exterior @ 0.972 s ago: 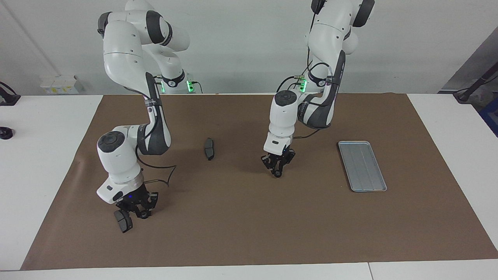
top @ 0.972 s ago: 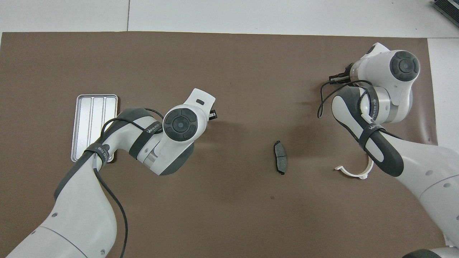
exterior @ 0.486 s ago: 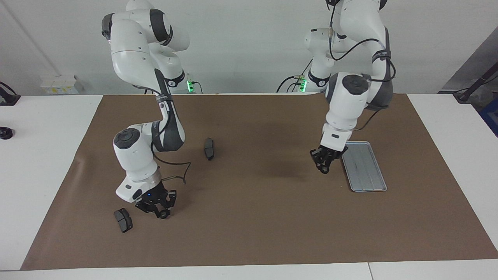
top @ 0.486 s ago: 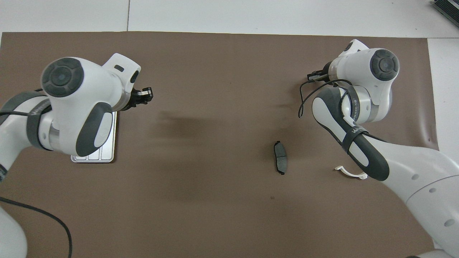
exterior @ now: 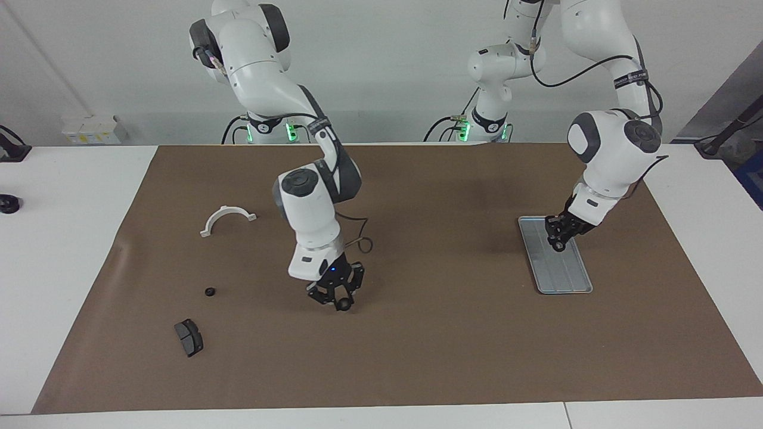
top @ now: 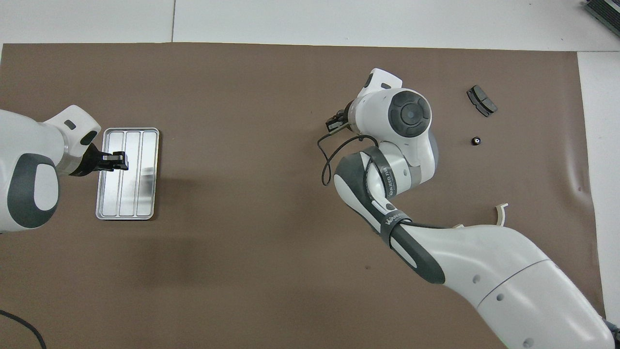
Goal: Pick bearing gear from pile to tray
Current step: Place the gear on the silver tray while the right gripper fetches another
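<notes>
Both arms are swung toward the left arm's end of the table compared with a second ago. The left gripper (exterior: pixel 559 243) (top: pixel 118 161), earlier over bare mat, is now hung over the tray (exterior: pixel 566 274) (top: pixel 140 194). The right gripper (exterior: pixel 340 301) (top: pixel 334 125), earlier over bare mat, is now held over the middle of the brown mat (exterior: pixel 453 345) (top: pixel 252 271). Both claws are partly open, most likely each gripping something.

The tray is laid flat on the mat toward the left arm's end. Toward the right arm's end, three loose parts are uncovered, well apart from each other: a white curved piece (exterior: pixel 227 215) (top: pixel 502 213) nearest to the robots, a dark pad (exterior: pixel 189 337) (top: pixel 481 101) farthest from them, and a small black round part (exterior: pixel 209 292) (top: pixel 477 141) between the two.
</notes>
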Robot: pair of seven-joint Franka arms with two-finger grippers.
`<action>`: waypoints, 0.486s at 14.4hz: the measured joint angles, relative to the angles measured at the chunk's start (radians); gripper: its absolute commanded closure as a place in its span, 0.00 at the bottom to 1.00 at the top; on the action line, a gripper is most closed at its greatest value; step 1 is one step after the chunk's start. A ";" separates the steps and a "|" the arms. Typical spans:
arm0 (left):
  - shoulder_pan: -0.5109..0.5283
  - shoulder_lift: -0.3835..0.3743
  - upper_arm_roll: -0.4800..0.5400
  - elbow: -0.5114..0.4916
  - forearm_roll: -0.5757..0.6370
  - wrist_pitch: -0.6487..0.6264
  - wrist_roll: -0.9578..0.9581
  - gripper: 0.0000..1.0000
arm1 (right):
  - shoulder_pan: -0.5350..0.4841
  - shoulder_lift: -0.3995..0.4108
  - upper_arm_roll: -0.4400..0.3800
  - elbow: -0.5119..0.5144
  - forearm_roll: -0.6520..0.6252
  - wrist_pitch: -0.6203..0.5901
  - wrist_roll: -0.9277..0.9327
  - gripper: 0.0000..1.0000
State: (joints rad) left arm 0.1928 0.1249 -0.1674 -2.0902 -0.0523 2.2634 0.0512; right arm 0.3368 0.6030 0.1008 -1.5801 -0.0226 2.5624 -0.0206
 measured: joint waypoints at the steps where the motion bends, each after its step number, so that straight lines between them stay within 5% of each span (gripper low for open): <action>1: 0.011 -0.014 0.000 -0.046 -0.001 0.032 0.017 1.00 | 0.033 0.000 0.000 0.000 0.000 0.015 0.017 1.00; 2: 0.012 -0.031 -0.002 -0.096 -0.001 0.067 0.021 1.00 | 0.068 0.000 0.000 0.000 0.000 0.022 0.056 1.00; 3: 0.011 -0.045 -0.007 -0.135 -0.001 0.092 0.021 0.85 | 0.100 0.000 0.000 0.001 0.000 0.028 0.105 1.00; 4: 0.009 -0.056 -0.013 -0.163 -0.002 0.108 0.021 0.50 | 0.133 -0.001 0.000 0.001 -0.001 0.032 0.151 1.00; 6: 0.006 -0.073 -0.020 -0.191 -0.003 0.118 0.021 0.00 | 0.191 -0.003 -0.001 0.003 -0.002 0.033 0.197 1.00; 7: 0.006 -0.077 -0.020 -0.197 -0.003 0.119 0.021 0.00 | 0.215 -0.005 -0.001 0.004 -0.002 0.033 0.207 1.00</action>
State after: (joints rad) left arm 0.1992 0.0476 -0.1877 -2.2868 -0.0551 2.3823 0.0724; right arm 0.5515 0.5975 0.0997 -1.5764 -0.0242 2.5956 0.1860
